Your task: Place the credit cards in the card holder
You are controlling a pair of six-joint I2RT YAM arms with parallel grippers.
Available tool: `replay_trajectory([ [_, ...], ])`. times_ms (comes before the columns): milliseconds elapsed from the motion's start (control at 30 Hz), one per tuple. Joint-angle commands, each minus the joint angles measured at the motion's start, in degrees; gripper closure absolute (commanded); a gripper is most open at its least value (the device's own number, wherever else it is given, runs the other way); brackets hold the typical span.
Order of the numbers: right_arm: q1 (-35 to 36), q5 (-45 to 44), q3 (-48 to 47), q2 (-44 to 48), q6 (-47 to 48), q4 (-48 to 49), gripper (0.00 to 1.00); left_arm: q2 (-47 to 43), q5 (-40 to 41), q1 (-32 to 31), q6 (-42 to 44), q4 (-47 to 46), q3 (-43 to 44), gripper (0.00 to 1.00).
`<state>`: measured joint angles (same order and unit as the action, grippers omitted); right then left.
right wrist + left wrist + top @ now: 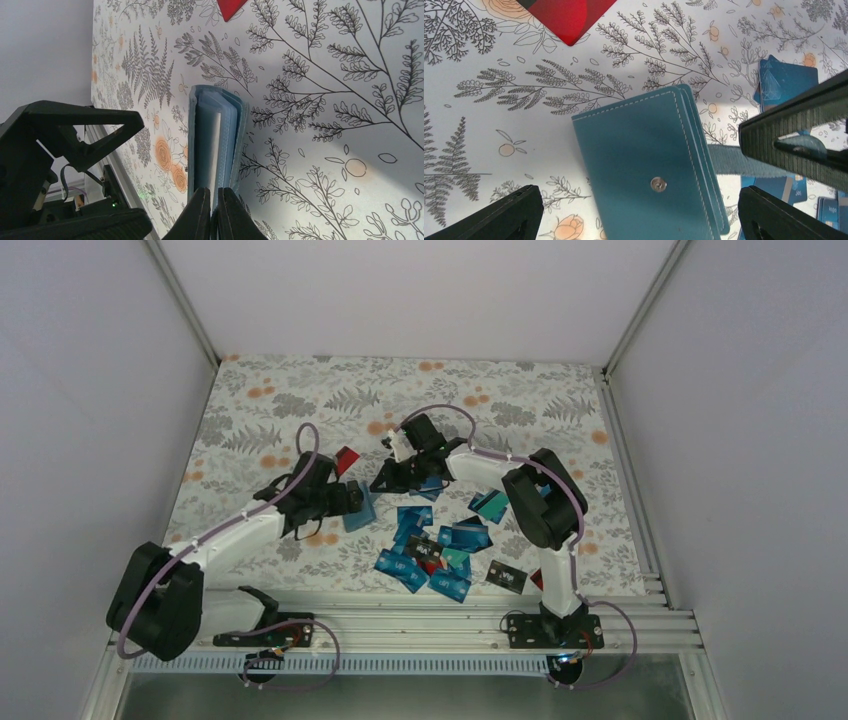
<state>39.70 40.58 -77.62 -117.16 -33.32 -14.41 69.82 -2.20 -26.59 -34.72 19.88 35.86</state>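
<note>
The right gripper (215,202) fills the bottom of the right wrist view. Its two black fingers (199,217) are pressed together on a thin edge of the card holder (209,135). Seen edge-on from there, the holder is slightly parted, with pale blue pockets between its teal covers. In the left wrist view a dull teal strap (731,160) runs from the holder's right side into the right gripper's jaws, so the pinched part appears to be this strap, though the contact point itself is hidden. The left gripper (640,200) is directly over the holder with its fingers spread wide, one at each lower corner of that view, and neither finger touches the holder. The holder's outer face is up, with the snap dot (657,184) showing. It is over the floral table cover (520,400), left of centre; whether it rests fully flat cannot be determined. A red card (571,17) lies apart beyond the holder. The credit cards (440,545) lie in a loose overlapping heap to the holder's right, toward the right arm's base, and all of them are outside the holder.
</note>
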Motion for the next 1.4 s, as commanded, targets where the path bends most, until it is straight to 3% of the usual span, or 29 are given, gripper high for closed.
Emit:
replay_trajectory([
  [0, 0.7, 1.3, -0.9, 2.4, 1.0, -0.5, 0.96, 2.8, -0.7, -0.6, 1.4, -1.8, 2.3, 0.02],
  [567, 0.8, 0.5, 0.3, 4.7, 1.6, -1.7, 0.96, 10.9, 2.4, -1.3, 2.5, -2.2, 5.1, 0.03],
  [1167, 0.8, -2.3, 0.7, 3.5, 3.3, -2.9, 0.96, 5.3, 9.3, -1.3, 1.7, 3.4, 3.7, 0.08],
  [1367, 0.8, -2.3, 0.6, 3.1, 3.3, -2.8, 0.96, 5.5, 5.4, -1.3, 3.4, 0.0, 2.5, 0.09],
])
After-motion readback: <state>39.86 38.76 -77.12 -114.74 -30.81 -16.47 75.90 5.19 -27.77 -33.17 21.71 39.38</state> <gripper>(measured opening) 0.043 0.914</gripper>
